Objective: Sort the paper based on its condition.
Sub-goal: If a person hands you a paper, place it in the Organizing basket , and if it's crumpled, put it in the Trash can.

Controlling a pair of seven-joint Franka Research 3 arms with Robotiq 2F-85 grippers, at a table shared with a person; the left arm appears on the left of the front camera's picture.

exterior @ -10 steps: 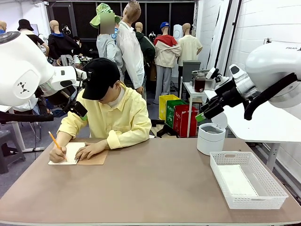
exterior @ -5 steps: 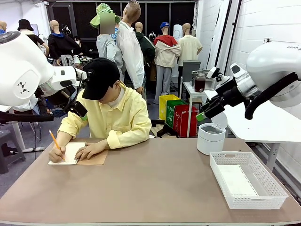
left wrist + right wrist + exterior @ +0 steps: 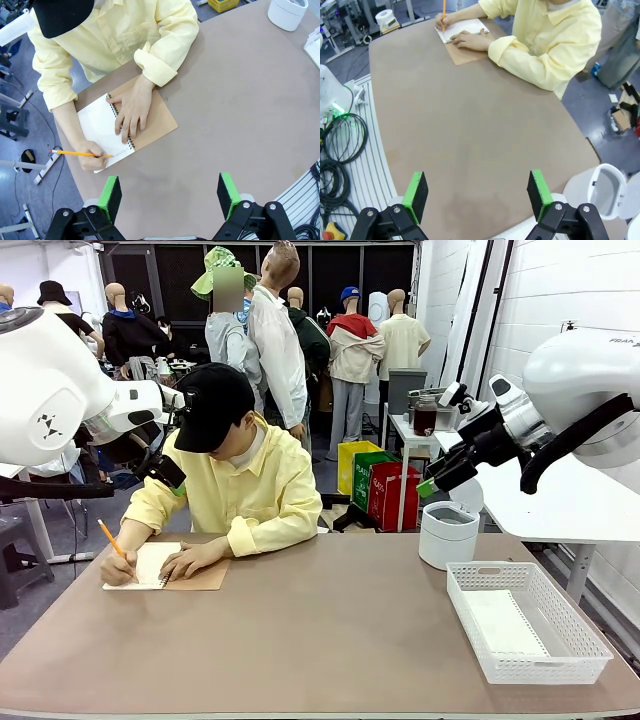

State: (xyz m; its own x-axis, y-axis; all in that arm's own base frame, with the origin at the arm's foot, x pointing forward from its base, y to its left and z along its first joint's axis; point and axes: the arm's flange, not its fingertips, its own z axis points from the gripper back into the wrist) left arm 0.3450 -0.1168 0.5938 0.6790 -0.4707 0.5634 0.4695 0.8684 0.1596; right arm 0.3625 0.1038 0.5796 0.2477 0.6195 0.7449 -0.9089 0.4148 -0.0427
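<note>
A person in a yellow shirt writes with an orange pencil (image 3: 110,538) on the white page of a tan-covered spiral notebook (image 3: 150,565) at the table's far left. The other hand rests flat on the notebook (image 3: 100,125). A white sheet of paper (image 3: 505,625) lies flat in the white basket (image 3: 580,625) at the right. My left gripper (image 3: 172,480) hangs high beside the person's shoulder. It looks down on the notebook, and the left gripper (image 3: 169,194) is open and empty. My right gripper (image 3: 432,483) hovers high above the white bin; the right gripper (image 3: 477,194) is open and empty too.
A round white bin (image 3: 447,533) stands at the far right, behind the basket. The brown tabletop (image 3: 320,640) is bare between notebook and basket. Cables (image 3: 340,145) lie below the table's near edge in the right wrist view.
The person's pencil hand has slid a little to the left along the page. Both arms have stayed still.
</note>
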